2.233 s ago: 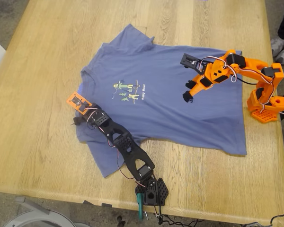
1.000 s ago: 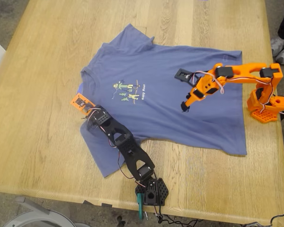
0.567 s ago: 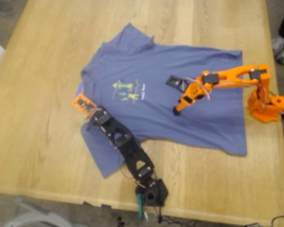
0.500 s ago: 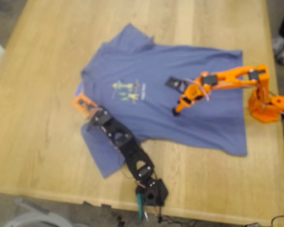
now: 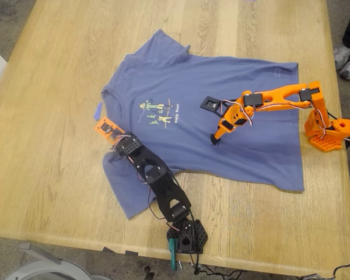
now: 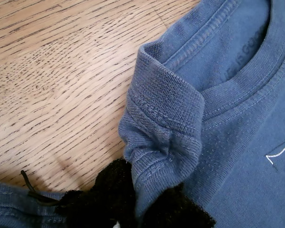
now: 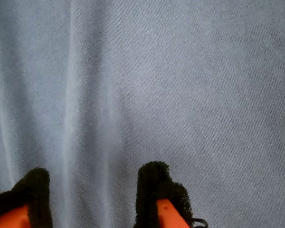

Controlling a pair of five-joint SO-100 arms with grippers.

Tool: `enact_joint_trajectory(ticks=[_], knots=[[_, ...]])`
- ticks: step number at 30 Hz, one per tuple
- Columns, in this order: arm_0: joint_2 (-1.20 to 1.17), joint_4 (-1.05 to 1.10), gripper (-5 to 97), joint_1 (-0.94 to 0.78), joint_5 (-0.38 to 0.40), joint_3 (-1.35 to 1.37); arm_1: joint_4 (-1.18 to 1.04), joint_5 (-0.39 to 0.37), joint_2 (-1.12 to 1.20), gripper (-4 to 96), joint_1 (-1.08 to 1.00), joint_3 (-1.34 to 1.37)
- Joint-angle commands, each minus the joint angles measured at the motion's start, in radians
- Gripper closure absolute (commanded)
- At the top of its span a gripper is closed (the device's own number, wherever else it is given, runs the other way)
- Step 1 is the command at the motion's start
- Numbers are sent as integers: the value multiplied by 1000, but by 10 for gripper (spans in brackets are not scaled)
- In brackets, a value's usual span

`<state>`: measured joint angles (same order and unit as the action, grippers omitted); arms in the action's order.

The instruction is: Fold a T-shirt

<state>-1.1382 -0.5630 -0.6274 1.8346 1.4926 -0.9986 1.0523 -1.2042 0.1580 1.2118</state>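
The slate-blue T-shirt (image 5: 163, 76) lies flat, print up, on the wooden table (image 5: 52, 175). The black arm reaches from the table's near edge to the shirt's neck end at the exterior view's left. Its tip, my first gripper (image 5: 114, 150), is shut on a bunched fold of the ribbed collar (image 6: 164, 118), pinched between the black pads (image 6: 180, 209). The orange arm stretches from the exterior view's right over the shirt's middle. Its tip, my second gripper (image 5: 213, 139), points down and stands open just above smooth fabric (image 7: 171, 85), with nothing between its padded fingertips (image 7: 154, 185).
The orange arm's base (image 5: 329, 131) stands at the table's edge on the exterior view's right, the black base (image 5: 186, 236) at the near edge. A small bright-blue strip (image 5: 98, 109) lies on the wood beside the collar. A person's shoes (image 5: 347, 58) show at the exterior view's upper right.
The orange arm has stretched out toward the exterior view's left and come down over the shirt's middle. The black arm has closed on the collar and pulled it slightly toward the shirt's body.
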Motion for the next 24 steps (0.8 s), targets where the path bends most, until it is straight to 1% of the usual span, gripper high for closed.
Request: enact_joint_trajectory(ticks=[1, 8, 12, 17, 19, 21, 22, 23, 24], knots=[[-127, 3, 917, 25, 5, 0, 14, -2, -5, 602, 3, -17], [-161, -9, 916, 25, 6, 5, 115, -15, 81, 602, -3, 2], [-184, -15, 916, 23, 6, 14, 167, -23, 135, 582, 2, 2], [-233, -15, 915, 23, 8, 67, 176, -12, 253, 580, 2, -97], [-253, -15, 915, 21, 8, 89, 138, -5, 336, 580, -2, -207], [-268, -15, 914, 21, 8, 103, 69, -2, 460, 583, -6, -399], [-276, -14, 914, 21, 8, 104, 9, 2, 551, 584, -8, -549], [-282, -14, 914, 21, 8, 106, -72, 6, 680, 587, -9, -764], [-287, -14, 914, 21, 8, 107, -170, 26, 841, 596, -9, -1058]])
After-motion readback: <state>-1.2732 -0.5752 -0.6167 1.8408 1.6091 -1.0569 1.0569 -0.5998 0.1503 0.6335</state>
